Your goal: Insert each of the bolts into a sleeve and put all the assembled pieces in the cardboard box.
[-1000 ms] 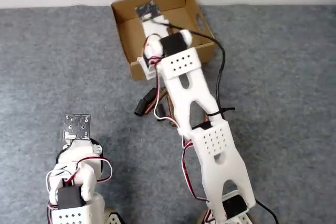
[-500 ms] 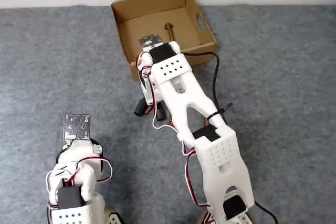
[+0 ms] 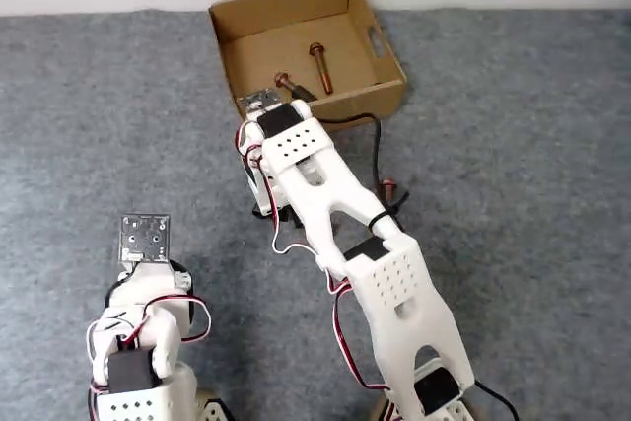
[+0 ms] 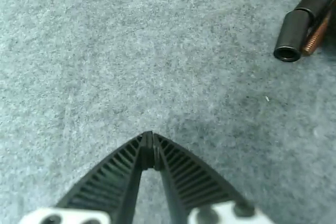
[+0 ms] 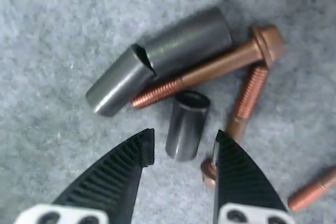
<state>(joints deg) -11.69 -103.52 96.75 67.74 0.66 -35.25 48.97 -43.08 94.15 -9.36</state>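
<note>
Looking through the right wrist view, we see the right gripper (image 5: pixel 182 145) half open just above the grey carpet (image 5: pixel 47 19). Its two black fingers stand either side of a short dark sleeve (image 5: pixel 187 124) that lies loose between them. A gap shows at one finger, so we have hold of nothing. Just past that sleeve a long bolt (image 5: pixel 210 72) lies slantwise, its flanged head by the end of a grey sleeve (image 5: pixel 186 40). A second grey sleeve (image 5: pixel 113 88) rests tilted with its mouth against the first. Whether the long bolt enters either sleeve or only lies alongside, we cannot tell. A second bolt (image 5: pixel 247 98) lies beside the short sleeve, partly behind one finger, and the threaded end of a third bolt (image 5: pixel 312 192) shows near it.

From the high view our right arm (image 3: pixel 394 283) stretches up the table and bends down just short of the cardboard box (image 3: pixel 258 46). On the box floor lie a middle bolt (image 3: pixel 318 64) and a corner bolt (image 3: pixel 284 81); whether they wear sleeves we cannot tell.

Our left arm (image 3: pixel 138 342) sits folded, well apart from the box. The left gripper (image 4: pixel 151 148) is closed tip to tip over the carpet with nothing between its fingers
</note>
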